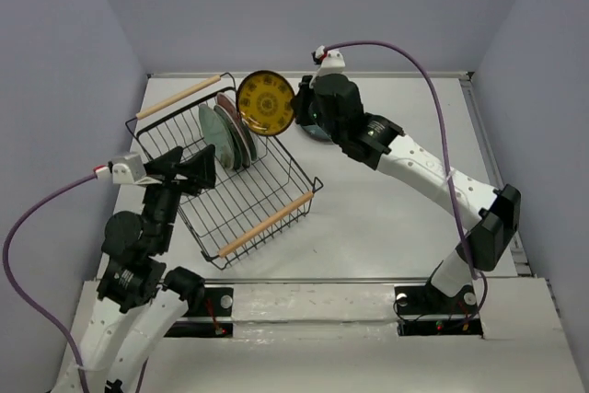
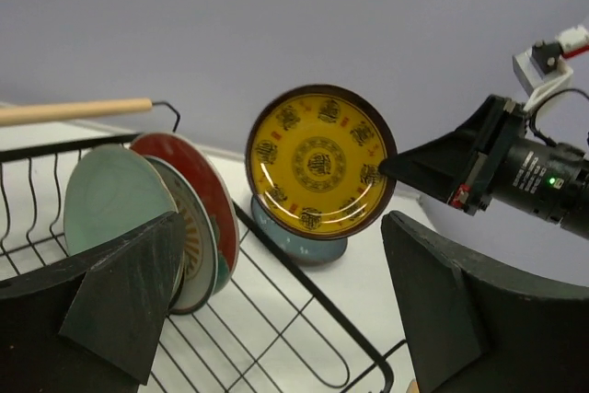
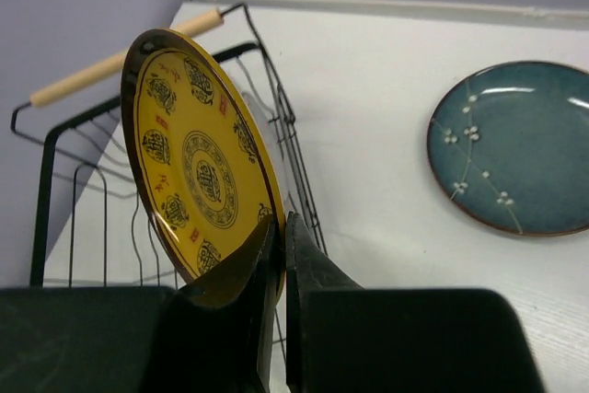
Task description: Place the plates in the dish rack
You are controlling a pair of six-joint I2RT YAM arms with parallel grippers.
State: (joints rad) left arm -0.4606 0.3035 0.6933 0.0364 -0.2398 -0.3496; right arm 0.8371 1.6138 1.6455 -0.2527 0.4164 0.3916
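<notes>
My right gripper (image 1: 299,103) is shut on the rim of the small yellow plate (image 1: 266,103) and holds it on edge in the air at the dish rack's far right corner; it also shows in the left wrist view (image 2: 320,162) and the right wrist view (image 3: 198,167). The black wire dish rack (image 1: 241,200) holds several plates upright: a pale mint plate (image 1: 213,136), a cream-orange one (image 2: 195,241) and a red one (image 2: 198,177). A teal patterned plate (image 3: 513,156) lies flat on the table under my right arm. My left gripper (image 1: 189,169) is open and empty over the rack's near left side.
The rack's wooden handles are at the far left (image 1: 178,97) and near right (image 1: 267,224). Grey walls close in the table on three sides. The rack sits askew on the left half of the white table (image 1: 386,218).
</notes>
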